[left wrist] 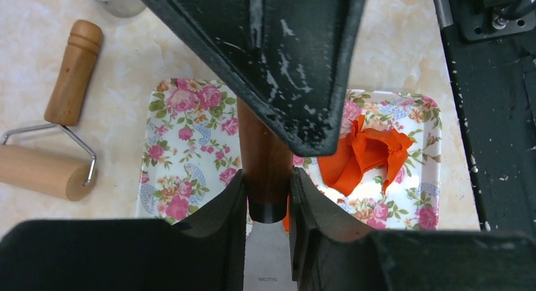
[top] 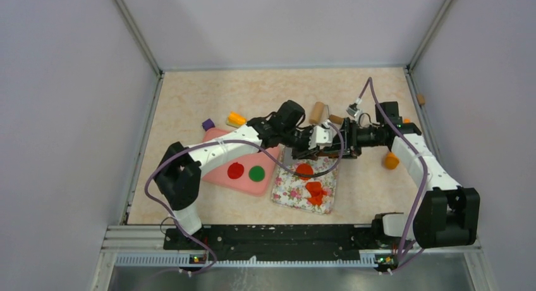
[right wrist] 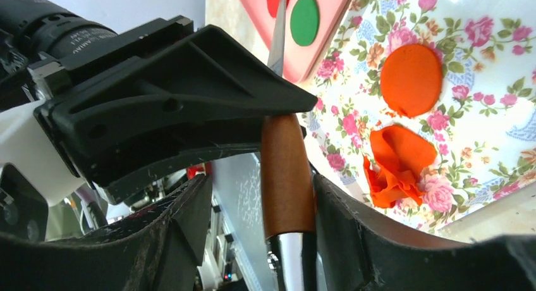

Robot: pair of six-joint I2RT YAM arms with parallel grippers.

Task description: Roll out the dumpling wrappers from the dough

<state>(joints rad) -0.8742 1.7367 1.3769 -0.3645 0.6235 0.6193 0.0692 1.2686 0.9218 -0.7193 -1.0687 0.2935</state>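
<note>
Both grippers meet above the floral tray [top: 287,191]. My left gripper [left wrist: 267,183] is shut on the brown wooden handle [left wrist: 262,155] of a metal-bladed tool. My right gripper [right wrist: 260,196] stands open around the same handle [right wrist: 287,171]: one finger rests against it and the other is well clear. On the tray lie a flat orange-red dumpling wrapper [right wrist: 411,79] and the ragged orange-red dough [right wrist: 395,164], both below the grippers. A red wrapper [top: 236,171] and a green wrapper [top: 256,173] sit on the pink board [top: 218,180].
A wooden rolling pin [left wrist: 38,171] lies on the table behind the tray. An orange stick [top: 236,119] and a purple piece [top: 208,124] lie behind the pink board. Another orange piece [top: 392,160] sits by the right arm. Walls close in three sides.
</note>
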